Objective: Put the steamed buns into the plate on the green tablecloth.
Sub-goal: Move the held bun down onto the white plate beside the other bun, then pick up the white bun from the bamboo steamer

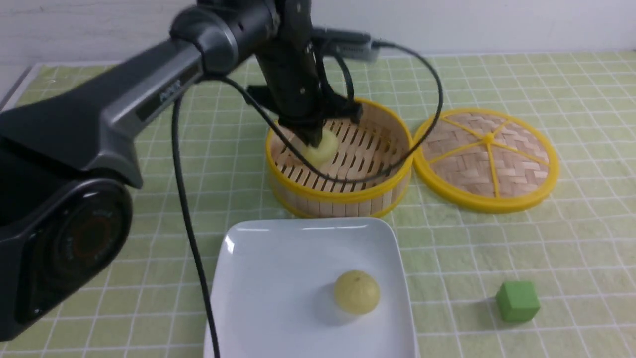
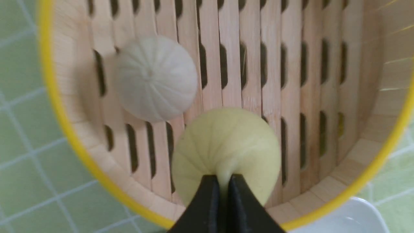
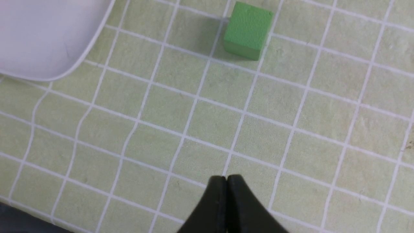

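Observation:
My left gripper (image 1: 312, 141) reaches down into the bamboo steamer basket (image 1: 348, 196) and is shut on a pale yellow bun (image 1: 324, 148). In the left wrist view the black fingertips (image 2: 207, 184) pinch the top of that bun (image 2: 226, 145). An off-white bun (image 2: 155, 77) lies beside it on the basket floor; the arm hides it in the front view. Another pale yellow bun (image 1: 357, 292) sits in the white square plate (image 1: 268, 258) on the green tablecloth (image 1: 497, 248). My right gripper (image 3: 225, 178) is shut and empty above bare cloth, out of the front view.
The round woven lid (image 1: 489, 156) lies right of the basket. A green cube (image 1: 517, 300) sits on the cloth right of the plate and shows in the right wrist view (image 3: 247, 30). The plate's corner (image 3: 48, 38) shows there too. A black cable (image 1: 189, 223) hangs over the plate's left edge.

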`<state>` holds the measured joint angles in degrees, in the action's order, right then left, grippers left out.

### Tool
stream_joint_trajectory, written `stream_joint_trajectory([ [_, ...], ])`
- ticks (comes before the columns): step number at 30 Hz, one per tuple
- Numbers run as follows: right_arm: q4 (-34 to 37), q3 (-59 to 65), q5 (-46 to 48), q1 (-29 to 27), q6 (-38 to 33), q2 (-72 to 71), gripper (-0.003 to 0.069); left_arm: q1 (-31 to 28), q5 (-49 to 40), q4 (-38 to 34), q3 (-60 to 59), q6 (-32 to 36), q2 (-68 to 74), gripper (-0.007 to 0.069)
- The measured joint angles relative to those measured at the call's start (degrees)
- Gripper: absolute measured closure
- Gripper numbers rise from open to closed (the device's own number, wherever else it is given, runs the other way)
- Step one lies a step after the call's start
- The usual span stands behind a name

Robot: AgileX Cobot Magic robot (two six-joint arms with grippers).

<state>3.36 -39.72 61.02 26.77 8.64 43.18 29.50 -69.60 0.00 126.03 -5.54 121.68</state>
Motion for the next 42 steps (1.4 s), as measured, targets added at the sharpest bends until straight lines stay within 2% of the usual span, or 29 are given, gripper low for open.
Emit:
stream_joint_trajectory([
  [4, 0.00, 0.05, 0.00, 0.00, 0.00, 0.00, 0.0646, 0.00, -1.03, 1.12, 2.80, 0.00, -7.02, 0.0609],
  [8, -0.20, 0.11, -0.14, 0.00, 0.00, 0.00, 0.0641, 0.16, -1.31, 0.45, -1.43, -0.82, -13.08, 0.0609],
  [13, -0.44, 0.22, -0.19, 0.00, 0.00, 0.00, 0.0631, 2.70, -1.35, -0.82, -24.55, -4.26, -18.79, 0.0604],
  [14, -0.44, 0.22, -0.19, 0.00, 0.00, 0.00, 0.0631, 3.05, -1.35, -0.82, -25.48, -4.54, -18.79, 0.0604],
  [17, -0.44, 0.24, -0.35, 0.00, 0.00, 0.00, 0.0628, 6.56, 3.61, 1.18, -40.61, -9.02, -17.35, 0.0584],
  [20, -0.44, 0.29, -0.50, 0.00, 0.00, 0.00, 0.0624, 8.02, 8.53, 3.44, -44.98, -11.93, -16.35, 0.0553],
  [25, -0.44, 0.31, -0.67, 0.00, 0.00, 0.00, 0.0615, 8.50, 11.84, 6.76, -47.01, -17.37, -14.78, 0.0350],
  [26, -0.44, 0.31, -0.64, 0.00, 0.00, 0.00, 0.0615, 8.50, 11.85, 6.83, -47.01, -17.37, -14.78, 0.0340],
  [27, -0.44, 0.31, -0.79, 0.00, 0.00, 0.00, 0.0613, 8.50, 11.75, 7.01, -46.76, -17.69, -14.78, 0.0288],
  [28, -0.44, 0.31, -0.91, 0.00, 0.00, 0.00, 0.0612, 8.50, 10.65, 7.05, -45.31, -18.12, -14.74, 0.0200],
  [29, -0.44, 0.31, -1.07, 0.00, 0.00, 0.00, 0.0612, 8.50, 9.93, 7.19, -44.03, -18.84, -14.74, 0.0161],
  [31, -0.44, 0.35, -1.51, 0.00, 0.00, 0.00, 0.0612, 8.50, 9.35, 7.54, -42.45, -20.11, -14.74, 0.0134],
  [32, -0.44, 0.35, -2.28, 0.00, 0.00, 0.00, 0.0609, 8.50, 8.83, 8.69, -39.52, -22.89, -14.72, 0.0127],
  [34, -0.45, 0.37, -2.51, 0.00, 0.00, 0.00, 0.0607, 8.42, 8.64, 9.54, -36.96, -24.76, -14.41, 0.0158],
  [36, -0.56, 0.42, -2.70, 0.00, 0.00, 0.00, 0.0602, 6.45, 8.34, 9.35, -29.91, -25.85, -12.63, 0.0356],
  [37, -0.56, 0.42, -2.69, 0.00, 0.00, 0.00, 0.0602, 6.21, 8.34, 9.19, -28.80, -25.60, -12.26, 0.0394],
  [39, -0.60, 0.42, -2.95, 0.00, 0.00, 0.00, 0.0599, 3.41, 8.41, 6.54, -23.05, -23.49, -9.79, 0.0544],
  [40, -0.60, 0.42, -3.02, 0.00, 0.00, 0.00, 0.0598, 1.84, 8.58, 4.69, -20.11, -22.10, -8.28, 0.0582],
  [42, -0.60, 0.42, -3.09, 0.00, 0.00, 0.00, 0.0596, -0.26, 8.89, 1.60, -16.07, -20.06, -5.97, 0.0607],
])
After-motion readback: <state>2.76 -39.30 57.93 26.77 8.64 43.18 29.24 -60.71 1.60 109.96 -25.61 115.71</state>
